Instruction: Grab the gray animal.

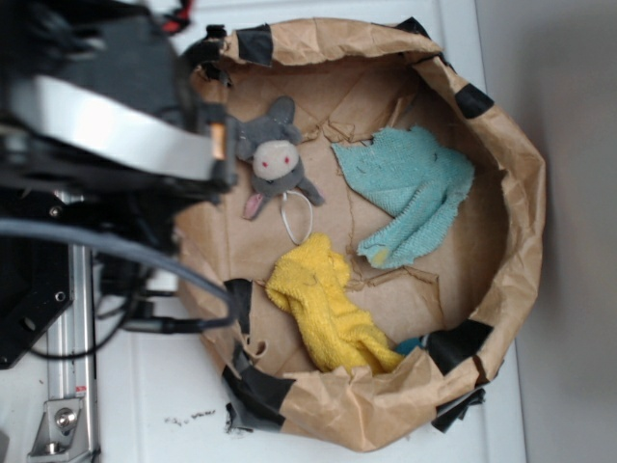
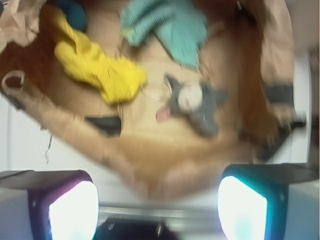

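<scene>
Though nr towels, gray animal (image 1: 278, 164) unblocked

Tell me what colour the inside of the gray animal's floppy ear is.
Pink, on the gray animal; the exterior view shows it best.

Exterior overhead; wrist looks down, blurred; both share paper basin (image 1: 501, 154)

I'm looking down at a white tabletop (image 1: 145, 386) that's carrying a crumpled brown paper basin (image 1: 511, 174) patched with black tape. Sitting right on the paper floor: the gray animal (image 1: 277, 159) near the back rim, a teal cloth (image 1: 410, 188) beside it, and a yellow towel (image 1: 323, 304) bunching up toward the front wall.
</scene>
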### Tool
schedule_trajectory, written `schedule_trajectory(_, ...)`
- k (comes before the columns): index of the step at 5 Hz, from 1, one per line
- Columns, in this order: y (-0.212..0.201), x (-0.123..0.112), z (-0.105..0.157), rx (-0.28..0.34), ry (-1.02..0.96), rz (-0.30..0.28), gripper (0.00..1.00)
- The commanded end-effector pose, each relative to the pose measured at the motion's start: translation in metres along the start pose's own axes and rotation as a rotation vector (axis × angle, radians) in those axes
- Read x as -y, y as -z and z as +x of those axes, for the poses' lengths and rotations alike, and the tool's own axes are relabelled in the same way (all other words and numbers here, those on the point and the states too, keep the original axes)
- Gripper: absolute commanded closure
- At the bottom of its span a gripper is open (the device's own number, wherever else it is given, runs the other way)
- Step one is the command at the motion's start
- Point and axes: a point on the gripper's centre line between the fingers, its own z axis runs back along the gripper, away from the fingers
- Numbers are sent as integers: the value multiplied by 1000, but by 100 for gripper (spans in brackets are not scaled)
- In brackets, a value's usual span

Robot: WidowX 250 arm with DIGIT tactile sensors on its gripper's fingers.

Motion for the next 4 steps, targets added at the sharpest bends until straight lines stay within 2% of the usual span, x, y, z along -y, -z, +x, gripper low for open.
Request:
schedule_trajectory(1, 51, -28, 42, -18, 137, -85, 0)
schedule_trajectory(2, 84, -23, 46, -32, 200, -111, 0)
schedule_trajectory(3, 118, -22, 30, -43, 361, -73, 0)
schedule_trajectory(4, 151, -13, 16, -109, 545, 45, 0)
